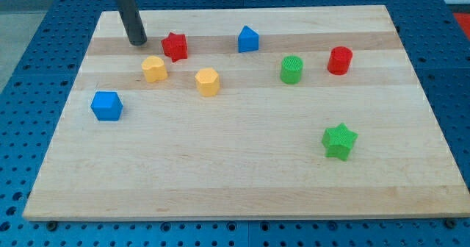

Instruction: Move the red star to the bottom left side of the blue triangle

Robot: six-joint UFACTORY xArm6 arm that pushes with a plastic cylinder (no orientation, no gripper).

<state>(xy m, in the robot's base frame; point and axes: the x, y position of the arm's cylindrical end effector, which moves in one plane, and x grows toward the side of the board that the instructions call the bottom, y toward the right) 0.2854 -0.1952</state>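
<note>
The red star (175,46) lies near the top left of the wooden board (242,173). The blue triangle (248,39) lies to its right, at about the same height, with a clear gap between them. My tip (137,42) rests on the board just left of the red star, a short gap apart from it. The dark rod rises from the tip toward the view's top.
Two yellow blocks (154,68) (208,81) lie just below the red star. A blue cube (106,106) sits at the left. A green cylinder (291,69) and a red cylinder (340,60) lie to the right. A green star (339,141) is at lower right.
</note>
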